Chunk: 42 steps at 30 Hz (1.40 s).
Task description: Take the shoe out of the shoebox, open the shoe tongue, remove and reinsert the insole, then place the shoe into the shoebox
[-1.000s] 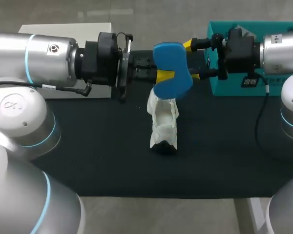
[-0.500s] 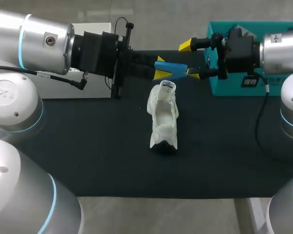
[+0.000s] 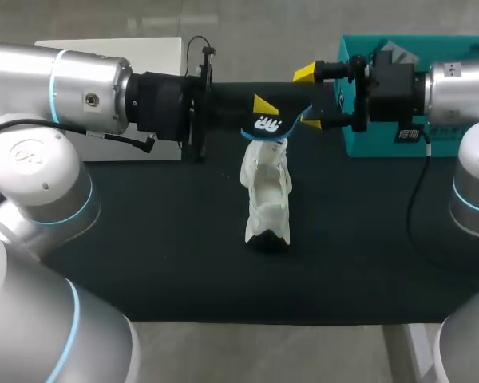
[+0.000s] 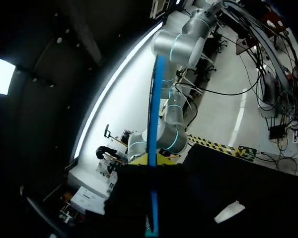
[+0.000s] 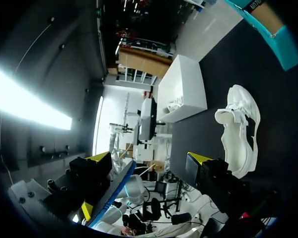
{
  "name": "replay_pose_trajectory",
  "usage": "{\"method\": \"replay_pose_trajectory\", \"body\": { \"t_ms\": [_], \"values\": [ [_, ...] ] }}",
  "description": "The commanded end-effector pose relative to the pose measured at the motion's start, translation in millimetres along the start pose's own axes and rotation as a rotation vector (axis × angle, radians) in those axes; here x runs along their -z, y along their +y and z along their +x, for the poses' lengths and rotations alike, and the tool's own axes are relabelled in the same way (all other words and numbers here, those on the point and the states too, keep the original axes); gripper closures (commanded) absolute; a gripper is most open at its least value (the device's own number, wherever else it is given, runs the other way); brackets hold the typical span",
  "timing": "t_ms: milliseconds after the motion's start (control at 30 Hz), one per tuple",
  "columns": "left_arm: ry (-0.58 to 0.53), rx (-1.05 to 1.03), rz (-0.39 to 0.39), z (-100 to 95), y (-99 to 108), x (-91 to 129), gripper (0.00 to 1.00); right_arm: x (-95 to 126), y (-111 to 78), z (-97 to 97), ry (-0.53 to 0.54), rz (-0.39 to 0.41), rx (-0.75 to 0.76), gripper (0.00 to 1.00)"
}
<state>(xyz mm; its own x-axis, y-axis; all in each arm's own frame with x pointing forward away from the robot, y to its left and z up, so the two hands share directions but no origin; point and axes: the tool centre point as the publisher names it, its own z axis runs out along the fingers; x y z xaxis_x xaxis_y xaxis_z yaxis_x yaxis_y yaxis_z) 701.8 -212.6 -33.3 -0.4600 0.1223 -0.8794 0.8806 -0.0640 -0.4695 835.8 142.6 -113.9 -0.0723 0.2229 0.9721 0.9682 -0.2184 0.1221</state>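
Note:
The white shoe (image 3: 267,195) lies on the black mat (image 3: 160,239), heel toward me, opening between the heel and the raised tongue. Just above that opening hangs the blue insole (image 3: 268,125), its dark printed side showing, with my left gripper (image 3: 259,112) shut on it. In the left wrist view the insole (image 4: 153,124) runs edge-on out from between the left gripper (image 4: 153,159). My right gripper (image 3: 309,97) stands open just right of the insole's end, holding nothing. Its wrist view shows the right gripper (image 5: 149,158), the insole (image 5: 113,191) beside one finger, and the shoe (image 5: 241,126) off to the side.
The teal shoebox (image 3: 359,145) stands at the mat's back right, behind my right arm; the right wrist view shows the shoebox (image 5: 270,29) beyond the shoe. A white box (image 3: 156,48) sits at the back left. Bare mat lies in front of the shoe.
My left wrist has turned, rolling the insole from its flat blue face through edge-on to its printed underside, and it has dropped closer to the shoe's opening. The right arm and shoe kept still.

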Motion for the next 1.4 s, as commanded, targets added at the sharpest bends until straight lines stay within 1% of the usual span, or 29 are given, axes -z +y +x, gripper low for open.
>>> {"method": "replay_pose_trajectory", "body": {
  "t_ms": [33, 200, 400, 433, 533, 600, 633, 767, 867, 933, 1000, 1200, 1400],
  "values": [
    [0.042, -0.095, 0.067, -4.5, 6.2, -0.5, 1.0, 1.4, 1.7, 0.7, -0.015, 0.001, -0.004, 0.0],
    [0.042, -0.095, 0.067, -4.5, 6.2, -0.5, 1.0, 5.9, 2.4, 3.4, -0.016, -0.012, -0.009, 0.0],
    [0.042, -0.095, 0.067, -4.5, 6.2, -0.5, 1.0, 7.8, 6.0, 18.0, -0.004, -0.042, 0.012, 0.0],
    [0.03, -0.138, 0.056, -1.9, 13.3, -1.2, 1.0, 7.9, 6.4, 20.5, -0.004, -0.048, 0.018, 0.0],
    [-0.034, -0.225, -0.022, 4.1, 34.1, -3.7, 1.0, 7.5, 7.7, 25.6, -0.004, -0.065, 0.03, 0.0],
    [-0.051, -0.283, -0.03, 6.6, 44.7, -4.2, 1.0, 6.6, 8.0, 27.5, -0.004, -0.071, 0.033, 0.0],
    [-0.067, -0.295, -0.048, 7.0, 49.2, -4.9, 1.0, 6.0, 7.8, 28.4, -0.003, -0.071, 0.033, 0.0],
    [-0.07, -0.324, -0.056, 4.8, 60.9, -6.3, 1.0, 4.9, 6.6, 32.1, 0.001, -0.071, 0.039, 0.0],
    [-0.095, -0.35, -0.047, 1.9, 70.7, -8.7, 1.0, 3.9, 6.1, 33.4, 0.006, -0.071, 0.046, 0.0],
    [-0.09, -0.368, -0.038, 0.9, 75.2, -10.3, 1.0, 2.5, 6.1, 32.9, 0.008, -0.07, 0.047, 0.15],
    [-0.095, -0.39, -0.031, -0.3, 80.1, -12.0, 1.0, 0.7, 5.5, 31.9, 0.011, -0.065, 0.047, 0.47],
    [-0.109, -0.44, -0.009, -8.2, 95.2, -13.1, 1.0, -2.0, 2.5, 28.0, 0.021, -0.044, 0.033, 0.6],
    [-0.094, -0.431, -0.004, -9.9, 98.1, -15.2, 1.0, -4.0, 2.9, 26.8, 0.022, -0.033, 0.034, 0.62]
  ]
}}
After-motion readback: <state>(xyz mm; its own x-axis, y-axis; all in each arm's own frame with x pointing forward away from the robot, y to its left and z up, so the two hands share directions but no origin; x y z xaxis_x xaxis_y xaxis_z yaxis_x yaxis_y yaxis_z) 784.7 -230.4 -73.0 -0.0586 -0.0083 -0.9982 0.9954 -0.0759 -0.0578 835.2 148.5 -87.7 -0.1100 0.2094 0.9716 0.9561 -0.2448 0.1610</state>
